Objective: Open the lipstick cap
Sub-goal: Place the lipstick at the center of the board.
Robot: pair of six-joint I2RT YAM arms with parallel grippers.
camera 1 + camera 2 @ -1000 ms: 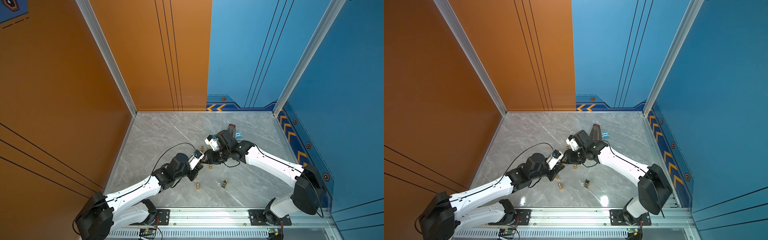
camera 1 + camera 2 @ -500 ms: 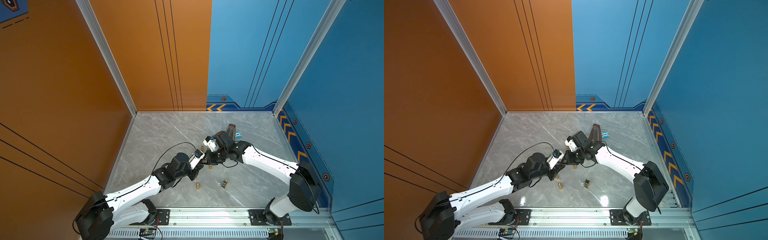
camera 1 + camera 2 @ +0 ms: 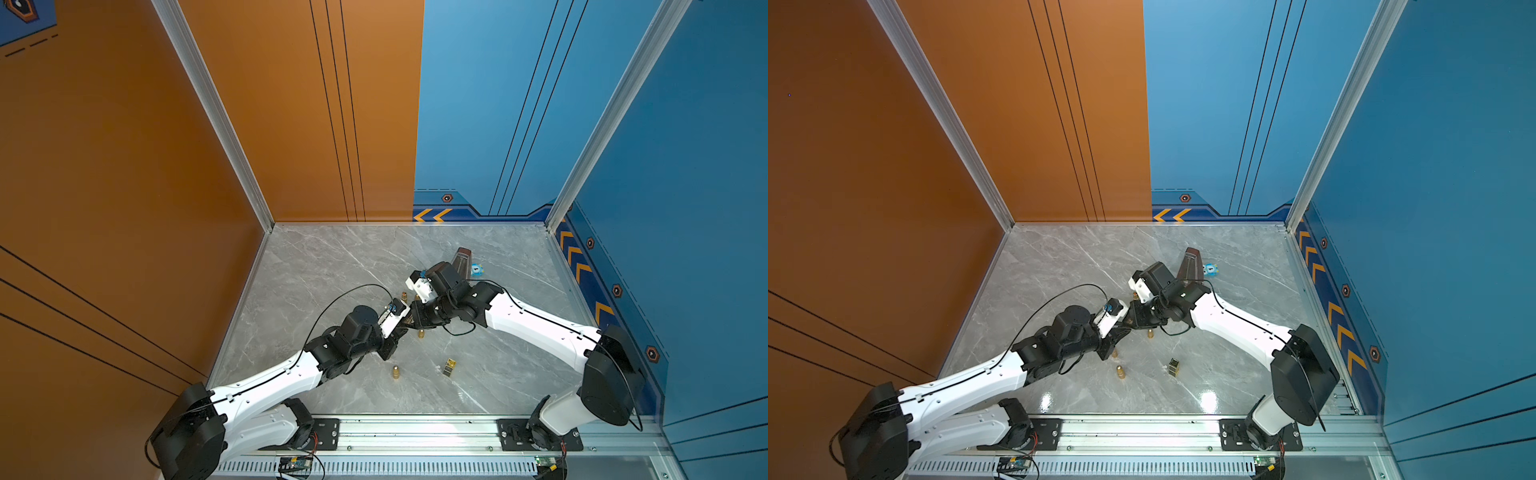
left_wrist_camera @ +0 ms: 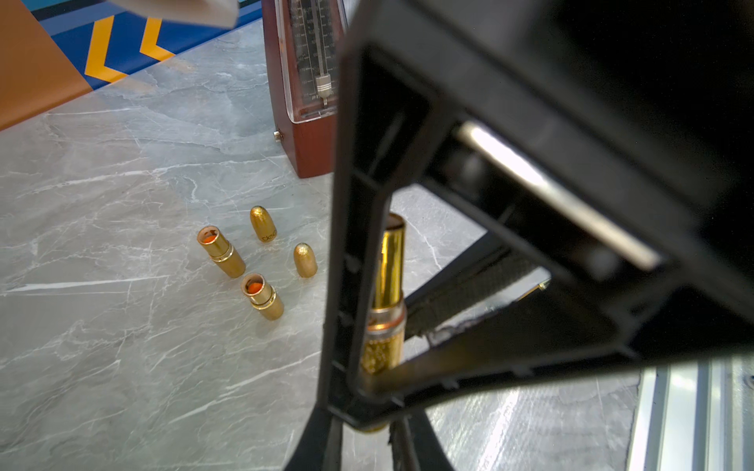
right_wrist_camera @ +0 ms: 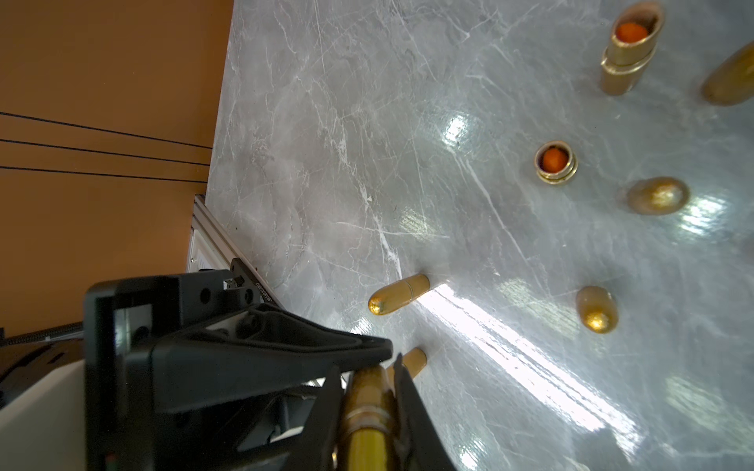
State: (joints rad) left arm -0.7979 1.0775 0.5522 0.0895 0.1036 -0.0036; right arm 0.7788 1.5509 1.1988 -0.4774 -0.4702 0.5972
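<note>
Left wrist cam: blurred black finger [image 4: 351,253] hides one side of the lipstick [image 4: 391,261]; metronome [image 4: 304,147] clipped by frame edge; right wrist cam, lipstick runs off frame; both top views, too small, I can't read the grip.

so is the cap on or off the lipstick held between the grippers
on, it seems: the shiny cap meets the glitter base with no gap; no colour shows

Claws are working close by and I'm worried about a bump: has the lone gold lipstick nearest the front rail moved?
No. The gold lipstick stands on the same spot, with the same gap to the small gold box and the front rail.
</note>
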